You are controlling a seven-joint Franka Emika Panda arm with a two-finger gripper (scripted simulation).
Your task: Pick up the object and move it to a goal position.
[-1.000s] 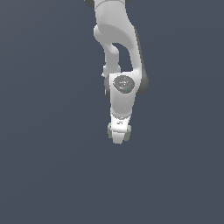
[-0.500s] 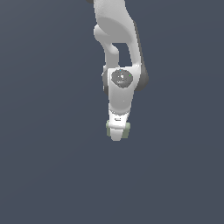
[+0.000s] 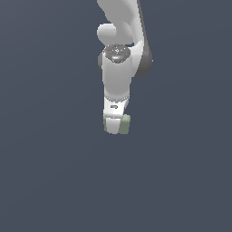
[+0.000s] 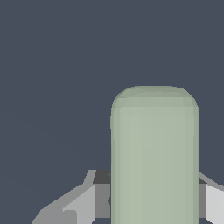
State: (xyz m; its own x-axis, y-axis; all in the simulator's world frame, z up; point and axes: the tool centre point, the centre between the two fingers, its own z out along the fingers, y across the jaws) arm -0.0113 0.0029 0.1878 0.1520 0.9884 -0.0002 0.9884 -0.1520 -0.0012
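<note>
The pale sage-green block (image 3: 120, 125) with rounded edges sits at the tip of the white arm, in my gripper (image 3: 117, 123). The gripper is shut on it and holds it in the air against the plain dark grey background. In the wrist view the block (image 4: 154, 157) fills much of the picture, standing between the grey and white fingers (image 4: 83, 203), which press on its two sides. No goal marker shows in either view.
The white arm (image 3: 118, 68) comes down from the top of the exterior view. Around it there is only flat dark grey (image 3: 45, 172); no other object or edge shows.
The arm has lifted the block a little higher in the exterior view, and the arm now looks slightly bigger. The grip on the block is unchanged.
</note>
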